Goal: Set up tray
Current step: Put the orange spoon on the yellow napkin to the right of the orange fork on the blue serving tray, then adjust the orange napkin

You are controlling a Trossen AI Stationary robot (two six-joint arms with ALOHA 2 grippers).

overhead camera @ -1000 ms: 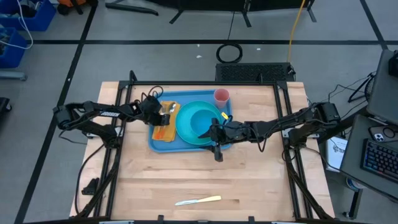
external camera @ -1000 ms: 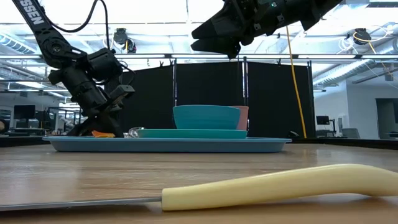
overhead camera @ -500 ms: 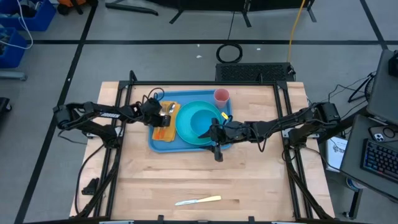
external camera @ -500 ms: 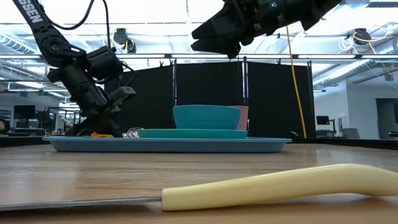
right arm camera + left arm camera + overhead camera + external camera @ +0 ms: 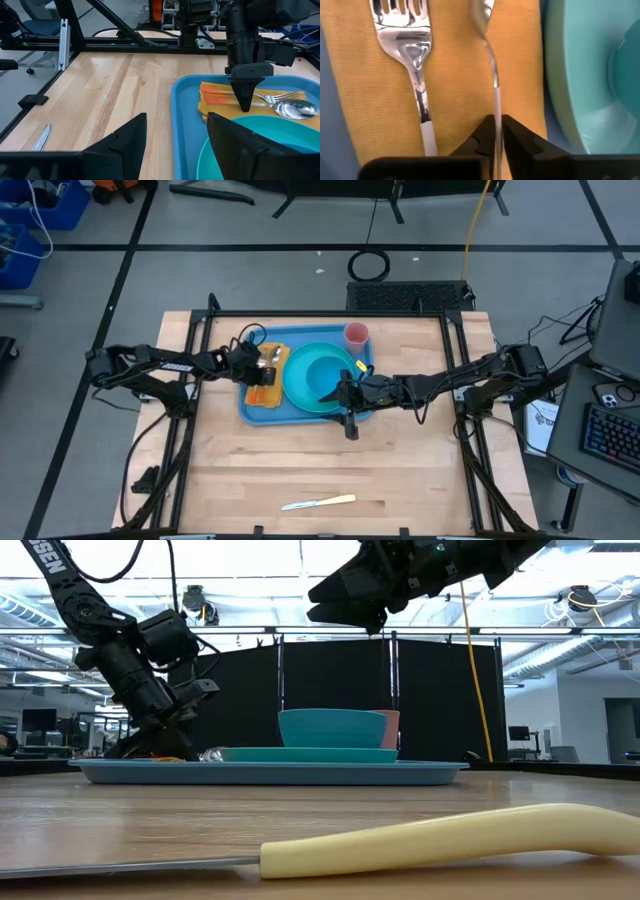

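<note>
My left gripper (image 5: 498, 131) has eased a little on the spoon (image 5: 489, 60) handle, fingers narrow, beside the fork (image 5: 415, 65) on the tray (image 5: 255, 410); my right gripper (image 5: 345, 392) stays wide

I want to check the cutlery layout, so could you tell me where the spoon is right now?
In the high view the spoon lies on the orange napkin at the tray's left end, between fork and teal plate.

Fork (image 5: 415, 50) and spoon (image 5: 487, 45) lie side by side on the napkin (image 5: 455, 90), beside the plate (image 5: 580, 75).
</note>
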